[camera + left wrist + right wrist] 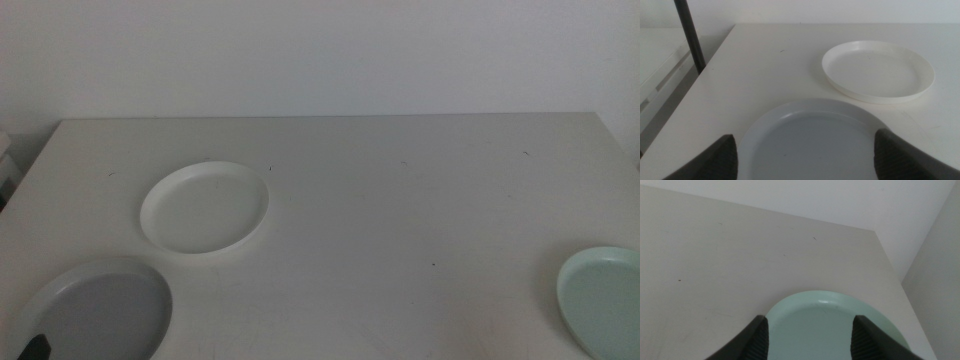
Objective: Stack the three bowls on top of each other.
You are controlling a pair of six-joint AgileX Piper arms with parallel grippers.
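Three shallow bowls lie apart on the white table (pixel 400 200). The white bowl (pixel 205 207) is left of centre. The grey bowl (pixel 95 312) is at the front left corner. The mint green bowl (pixel 605 300) is at the front right edge. My left gripper (pixel 805 155) is open and empty, its jaws wide apart over the near rim of the grey bowl (pixel 815 140), with the white bowl (pixel 877 70) beyond. Only its dark tip (pixel 35 348) shows in the middle view. My right gripper (pixel 810 337) is open and empty over the near part of the mint bowl (pixel 835 325).
A dark upright pole (pixel 690 35) stands off the table's left edge. A plain white wall runs behind the table. The table's right edge (pixel 890 260) lies close to the mint bowl.
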